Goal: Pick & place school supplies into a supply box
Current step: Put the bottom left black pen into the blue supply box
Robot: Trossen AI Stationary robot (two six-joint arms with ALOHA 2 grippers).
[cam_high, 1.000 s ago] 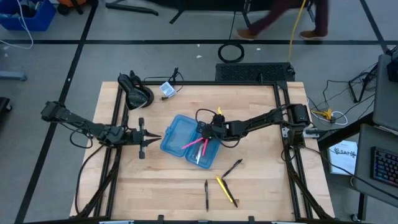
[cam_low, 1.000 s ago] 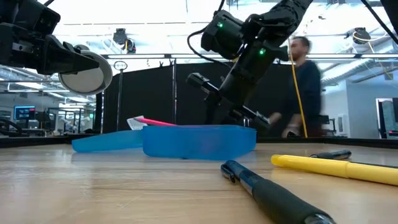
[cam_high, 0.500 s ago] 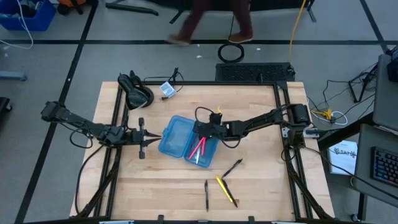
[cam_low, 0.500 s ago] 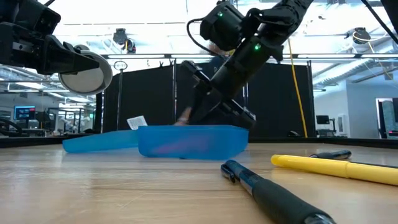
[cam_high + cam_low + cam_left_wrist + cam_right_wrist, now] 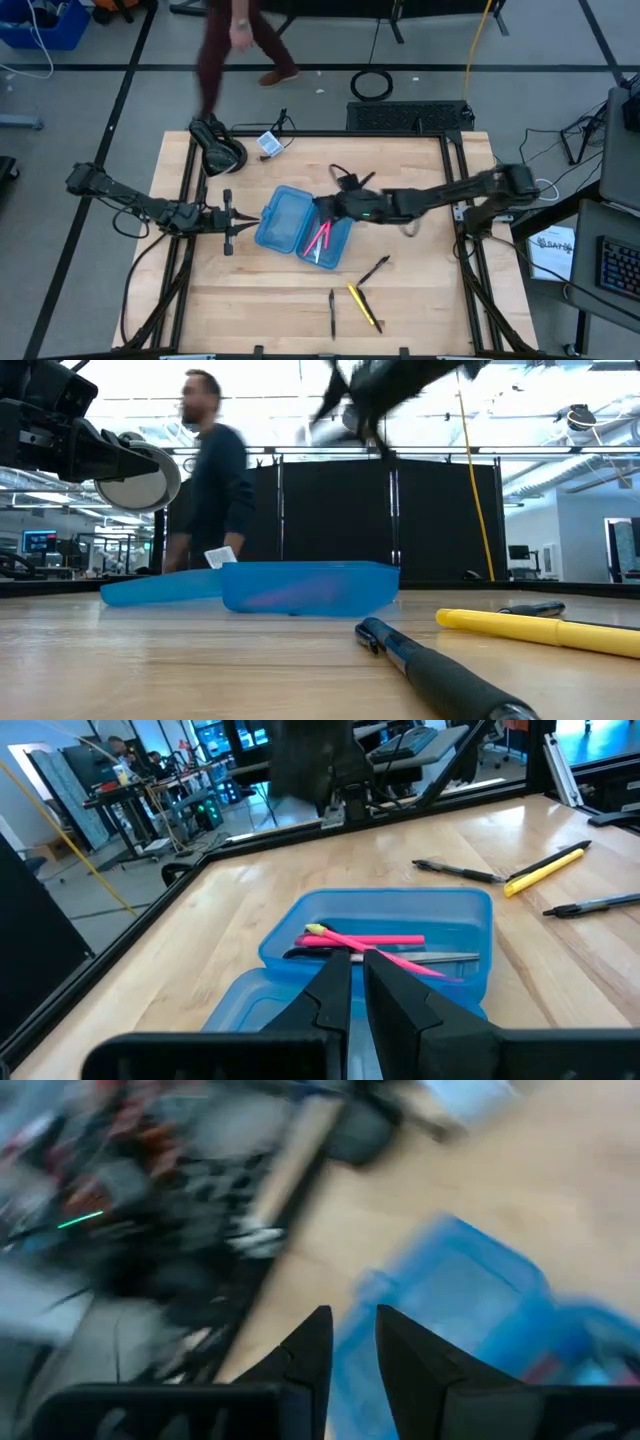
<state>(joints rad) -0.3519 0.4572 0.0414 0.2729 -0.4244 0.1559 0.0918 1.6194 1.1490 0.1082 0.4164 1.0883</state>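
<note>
Robotics lab, open-plan, with a test rig in the middle.

Marked as such by a wooden table [image 5: 300,300] boxed in a black metal frame [image 5: 196,180], two dark arms mounted at its sides, black tape lines [image 5: 300,68] on grey floor, loose cables [image 5: 372,84], a dark curtain partition [image 5: 440,520], bright ceiling lights, monitors [image 5: 38,542] and equipment-laden desks [image 5: 150,795] beyond, and a person [image 5: 212,480] walking past behind.

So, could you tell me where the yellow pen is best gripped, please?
Probably at mid-barrel, from straight above: the yellow pen lies flat on the table, its ends close to two dark pens, so the jaws should close across its middle.
</note>
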